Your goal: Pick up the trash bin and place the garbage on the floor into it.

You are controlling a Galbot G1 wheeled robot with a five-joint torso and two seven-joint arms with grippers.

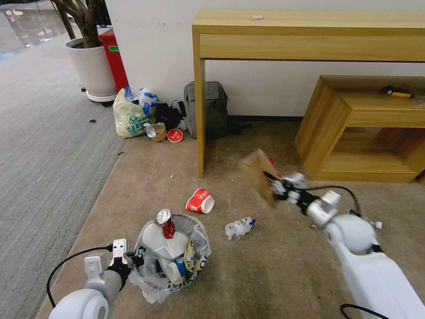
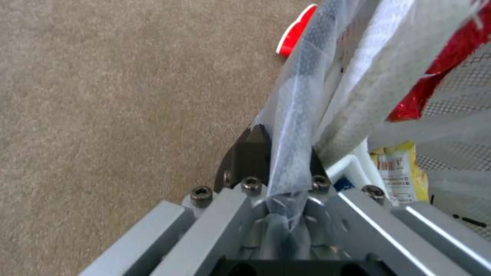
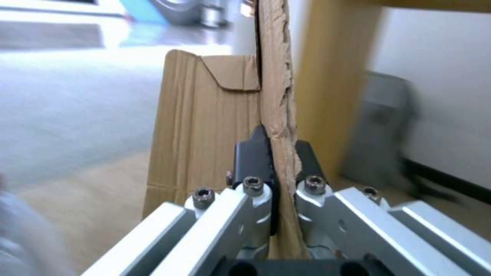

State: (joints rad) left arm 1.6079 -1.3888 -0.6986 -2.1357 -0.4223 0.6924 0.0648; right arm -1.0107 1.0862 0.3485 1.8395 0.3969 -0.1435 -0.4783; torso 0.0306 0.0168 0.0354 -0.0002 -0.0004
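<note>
Two pincers clamp: left pincer (image 1: pixel 133 258) on trash bin (image 1: pixel 195 230) rim, right pincer (image 1: pixel 271 180) on one cardboard (image 1: pixel 256 170)

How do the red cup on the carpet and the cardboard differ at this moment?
The red cup lies on its side on the carpet, free of both grippers; the cardboard is held above the carpet, clamped in the right gripper. The cup is round, red and white; the cardboard is flat, brown and torn. Both are outside the bin, whose rim the left gripper holds.
</note>
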